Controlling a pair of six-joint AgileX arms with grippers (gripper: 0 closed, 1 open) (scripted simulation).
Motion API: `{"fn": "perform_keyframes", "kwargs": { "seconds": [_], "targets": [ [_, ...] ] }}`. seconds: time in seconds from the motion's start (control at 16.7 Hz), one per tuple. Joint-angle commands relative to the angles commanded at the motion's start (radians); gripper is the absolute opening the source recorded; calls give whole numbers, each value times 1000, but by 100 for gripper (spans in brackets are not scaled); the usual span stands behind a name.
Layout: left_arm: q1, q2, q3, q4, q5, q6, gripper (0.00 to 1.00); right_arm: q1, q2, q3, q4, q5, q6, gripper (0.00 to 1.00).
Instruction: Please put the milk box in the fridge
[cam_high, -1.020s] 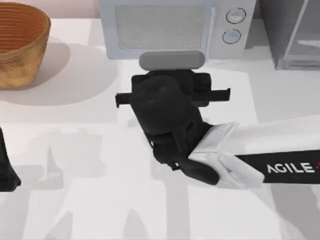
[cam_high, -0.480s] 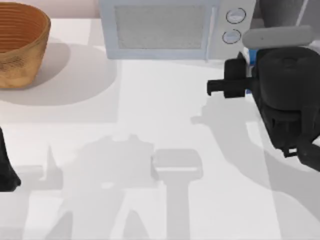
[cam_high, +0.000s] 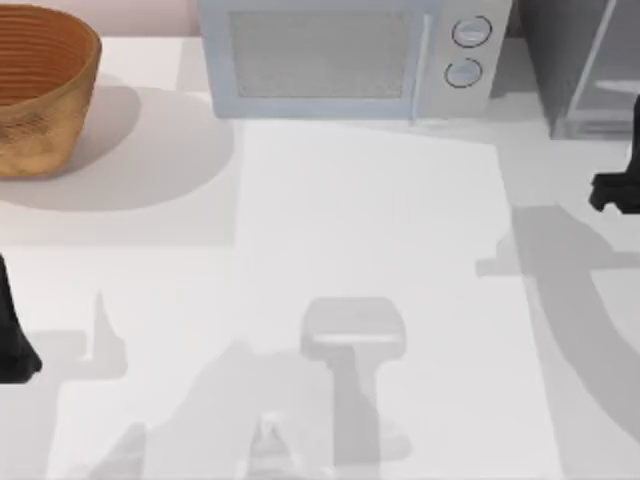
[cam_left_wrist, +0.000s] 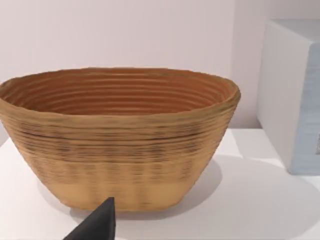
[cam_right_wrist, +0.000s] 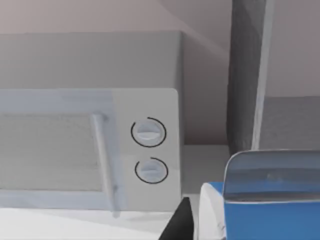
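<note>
The milk box (cam_right_wrist: 272, 212) is a blue carton with a white side and a grey top, seen close up in the right wrist view. One dark finger (cam_right_wrist: 181, 221) presses against its white side, so my right gripper (cam_high: 618, 186) is shut on it. That gripper sits at the table's right edge, just in front of the fridge (cam_high: 585, 60). The fridge is a dark grey cabinet with a paler frame, and its edge (cam_right_wrist: 247, 75) rises behind the carton. My left gripper (cam_high: 12, 345) rests parked at the table's left edge.
A pale microwave (cam_high: 350, 55) with two round dials (cam_right_wrist: 148, 132) stands at the back centre, left of the fridge. A woven basket (cam_high: 40, 85) sits at the back left, and it also faces the left wrist camera (cam_left_wrist: 120, 135).
My right arm has swung from in front of the microwave to the table's right edge, carrying the milk box. It has mostly left the top view. The left arm has stayed still.
</note>
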Motion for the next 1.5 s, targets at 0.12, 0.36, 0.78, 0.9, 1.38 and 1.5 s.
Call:
{"fn": "perform_keyframes", "kwargs": {
  "seconds": [0.12,0.36,0.78,0.9,1.38,1.5],
  "targets": [
    [0,0,0,0,0,0,100,-65,-184,-90,-27,-74,-7,0],
    [0,0,0,0,0,0,100,-230,-559,-288,-103,-229,-38,0],
    [0,0,0,0,0,0,100,-471,-868,-510,-203,-394,-112,0],
    [0,0,0,0,0,0,100,-475,-873,-512,-205,-396,-114,0],
    [0,0,0,0,0,0,100,-474,-772,-455,-137,-432,-105,0],
    [0,0,0,0,0,0,100,-487,-662,-389,-59,-455,-103,0]
  ]
}}
